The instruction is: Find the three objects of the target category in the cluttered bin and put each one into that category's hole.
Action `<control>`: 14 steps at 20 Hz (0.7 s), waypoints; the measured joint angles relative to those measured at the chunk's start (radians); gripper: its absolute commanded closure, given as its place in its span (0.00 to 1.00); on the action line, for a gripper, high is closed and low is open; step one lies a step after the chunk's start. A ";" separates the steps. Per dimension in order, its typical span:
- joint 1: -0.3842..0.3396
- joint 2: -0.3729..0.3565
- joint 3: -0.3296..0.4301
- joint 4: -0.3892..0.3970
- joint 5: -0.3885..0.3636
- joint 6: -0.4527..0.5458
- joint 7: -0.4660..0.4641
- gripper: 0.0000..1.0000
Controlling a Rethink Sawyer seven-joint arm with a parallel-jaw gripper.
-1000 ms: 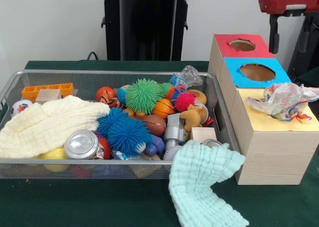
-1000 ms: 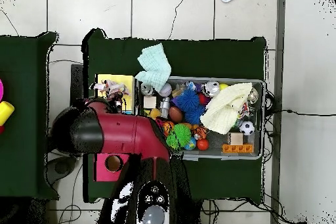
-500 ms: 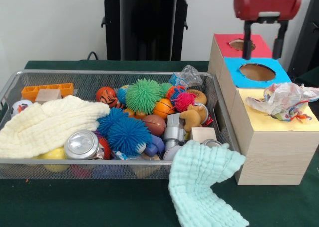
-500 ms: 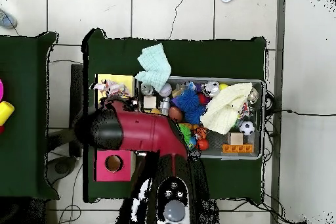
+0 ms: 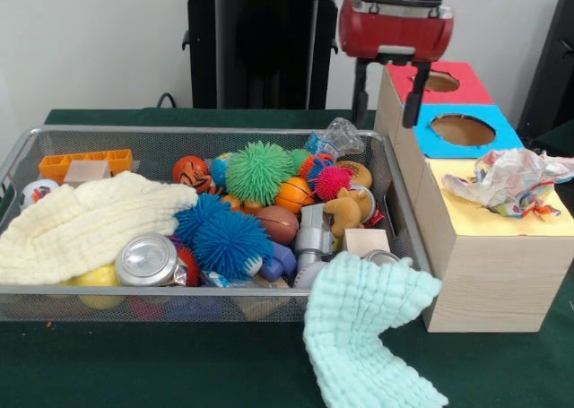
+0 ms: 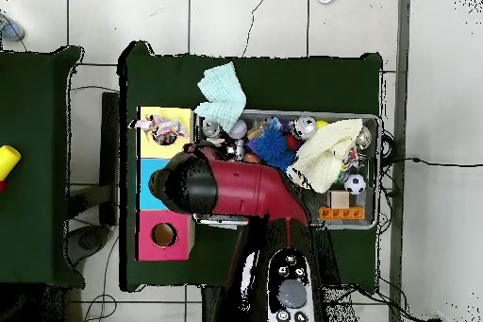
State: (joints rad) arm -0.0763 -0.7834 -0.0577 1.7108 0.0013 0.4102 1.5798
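Empty gripper (image 5: pixel 387 92), fingers spread wide, hangs at one o'clock above a mesh bin (image 5: pixel 108 302) heaped with toys.

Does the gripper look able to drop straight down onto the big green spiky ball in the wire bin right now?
No. The green spiky ball sits on top of the pile in the wire bin, nothing covering it. The open gripper hangs empty above the bin's far corner, so it must shift sideways first.
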 measured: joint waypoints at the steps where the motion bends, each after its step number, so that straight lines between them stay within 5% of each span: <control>1: -0.011 0.000 0.000 0.000 -0.026 0.000 0.000 0.00; 14: -0.139 0.012 0.017 0.000 -0.201 -0.005 0.000 0.00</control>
State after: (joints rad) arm -0.2156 -0.7715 -0.0407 1.7106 -0.1993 0.4053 1.5798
